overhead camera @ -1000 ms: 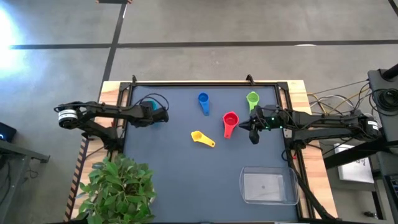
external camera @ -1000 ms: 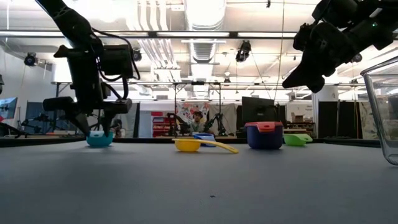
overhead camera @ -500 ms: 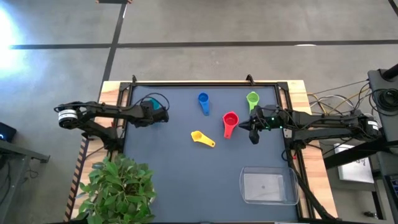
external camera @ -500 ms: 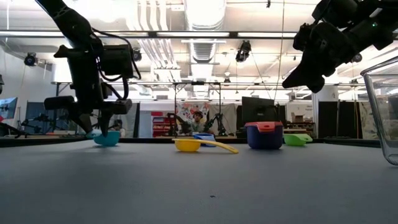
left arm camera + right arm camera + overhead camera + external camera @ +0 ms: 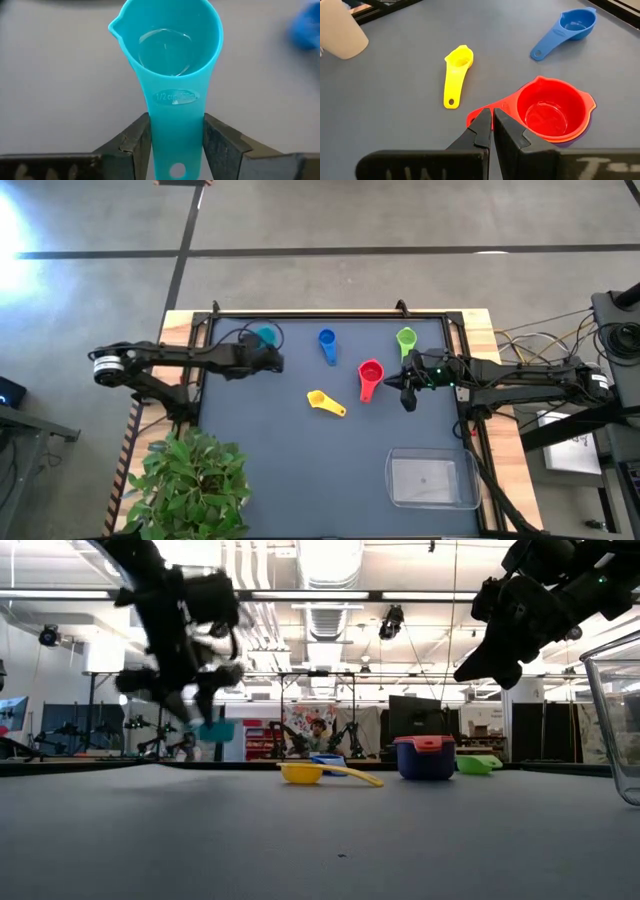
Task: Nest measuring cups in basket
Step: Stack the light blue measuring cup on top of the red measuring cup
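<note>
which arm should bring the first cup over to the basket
Left. The left gripper is shut on the teal cup, lifted off the table, while the right gripper hangs shut and empty by the red cup.

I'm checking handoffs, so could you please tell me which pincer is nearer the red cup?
Right. The right pincer hovers shut beside the red cup; the left pincer holds the teal cup across the table.

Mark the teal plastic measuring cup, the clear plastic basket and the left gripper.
teal plastic measuring cup (image 5: 167,45), left wrist view, bowl floor
clear plastic basket (image 5: 432,501), high view, near rim
left gripper (image 5: 176,145), left wrist view, midway between fingertips
</note>
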{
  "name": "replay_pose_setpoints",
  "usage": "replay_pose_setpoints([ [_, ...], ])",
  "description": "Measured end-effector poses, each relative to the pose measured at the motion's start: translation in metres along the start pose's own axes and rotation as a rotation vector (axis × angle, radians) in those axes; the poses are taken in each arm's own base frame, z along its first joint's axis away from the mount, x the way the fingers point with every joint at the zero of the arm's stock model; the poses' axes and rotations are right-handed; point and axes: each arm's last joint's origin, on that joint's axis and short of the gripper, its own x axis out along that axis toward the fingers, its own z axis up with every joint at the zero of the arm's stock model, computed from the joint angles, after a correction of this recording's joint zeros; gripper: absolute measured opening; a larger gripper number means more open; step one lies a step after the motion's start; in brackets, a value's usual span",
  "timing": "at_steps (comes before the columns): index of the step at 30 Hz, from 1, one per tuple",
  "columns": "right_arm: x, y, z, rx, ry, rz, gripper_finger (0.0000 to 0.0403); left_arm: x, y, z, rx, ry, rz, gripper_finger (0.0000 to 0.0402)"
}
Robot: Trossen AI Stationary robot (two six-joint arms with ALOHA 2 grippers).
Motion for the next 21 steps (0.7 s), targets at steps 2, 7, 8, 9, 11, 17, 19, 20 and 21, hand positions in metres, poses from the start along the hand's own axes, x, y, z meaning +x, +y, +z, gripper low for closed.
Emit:
replay_pose_setpoints([
  [2, 0.0, 0.0, 0.0, -0.009, -0.003, 0.0, 0.0009, -0.011, -0.012, 0.004, 0.018, -0.017, -0.056, 0.0135],
  [7, 0.0, -0.002, 0.001, -0.001, -0.027, -0.085, 0.0009, -0.04, -0.044, 0.009, 0.03, -0.082, -0.219, 0.0135],
  [8, 0.0, -0.003, 0.001, 0.005, -0.035, -0.118, 0.0009, -0.044, -0.05, 0.007, 0.035, -0.089, -0.246, 0.0135],
  [9, -0.001, -0.004, 0.002, 0.01, -0.043, -0.151, 0.0009, -0.047, -0.057, 0.006, 0.038, -0.094, -0.271, 0.0135],
  [11, -0.001, -0.006, 0.002, 0.011, -0.054, -0.198, 0.0009, -0.05, -0.072, 0.002, 0.057, -0.099, -0.308, 0.0136],
  [17, -0.001, -0.007, 0.002, 0.012, -0.055, -0.23, 0.0009, -0.046, -0.123, -0.008, 0.159, -0.1, -0.347, 0.0136],
  [19, -0.001, -0.007, 0.002, 0.011, -0.053, -0.231, 0.0009, -0.043, -0.143, -0.009, 0.205, -0.085, -0.366, 0.0136],
  [20, -0.001, -0.007, 0.002, 0.011, -0.054, -0.231, 0.0009, -0.042, -0.153, -0.009, 0.228, -0.078, -0.381, 0.0136],
  [21, -0.001, -0.007, 0.002, 0.011, -0.054, -0.233, 0.0009, -0.041, -0.163, -0.009, 0.251, -0.072, -0.398, 0.0136],
])
